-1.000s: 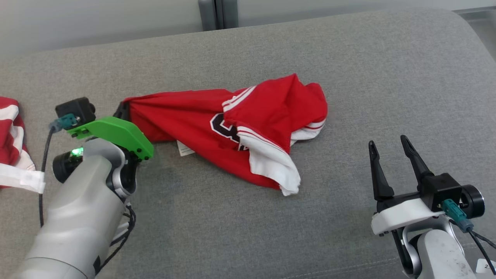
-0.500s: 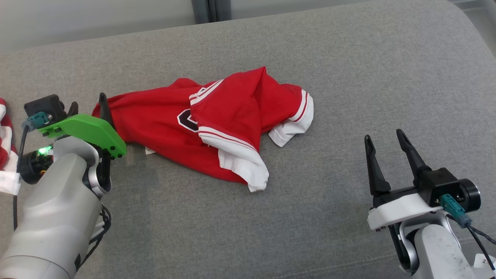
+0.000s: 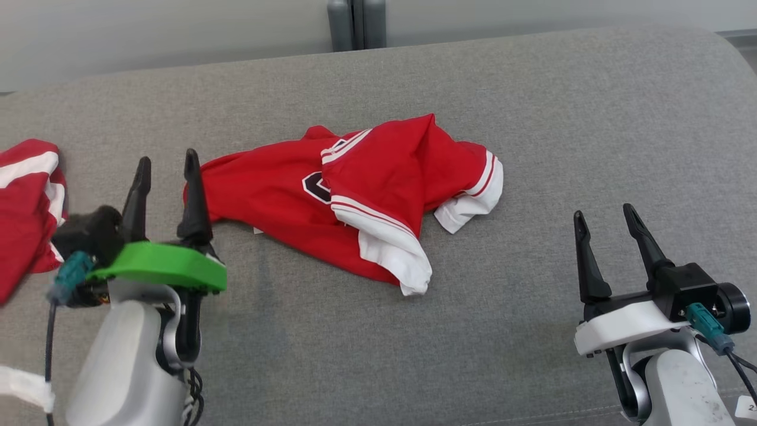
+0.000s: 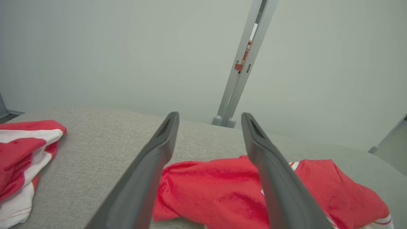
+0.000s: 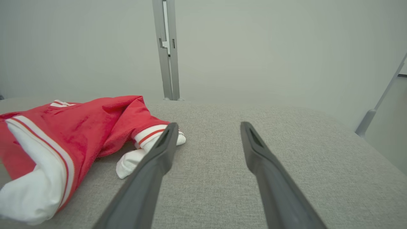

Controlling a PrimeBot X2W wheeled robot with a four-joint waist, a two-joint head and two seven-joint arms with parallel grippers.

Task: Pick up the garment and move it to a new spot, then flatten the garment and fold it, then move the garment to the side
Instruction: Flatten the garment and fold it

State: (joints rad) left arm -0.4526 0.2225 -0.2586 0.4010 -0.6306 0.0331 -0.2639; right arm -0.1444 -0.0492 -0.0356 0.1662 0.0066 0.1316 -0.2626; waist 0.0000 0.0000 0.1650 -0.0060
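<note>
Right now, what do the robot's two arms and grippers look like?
Left gripper: two long dark tapering fingers, bright green plate, pale grey forearm. Right gripper: same fingers, white plate. Each has a teal plug and black cable.

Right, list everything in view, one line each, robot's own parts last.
Crumpled red jersey with white trim: one, red and white, middle of the cushion.
Second red-and-white garment: one, red and white, cushion's far left edge.
Grey fabric cushion: one, grey, under both garments.
Grey metal post: one, grey, behind the cushion's far edge.
Left claw: one, dark fingers on green mount, open, by the jersey's left end.
Right claw: one, dark fingers on white mount, open, lower right, apart from the jersey.
</note>
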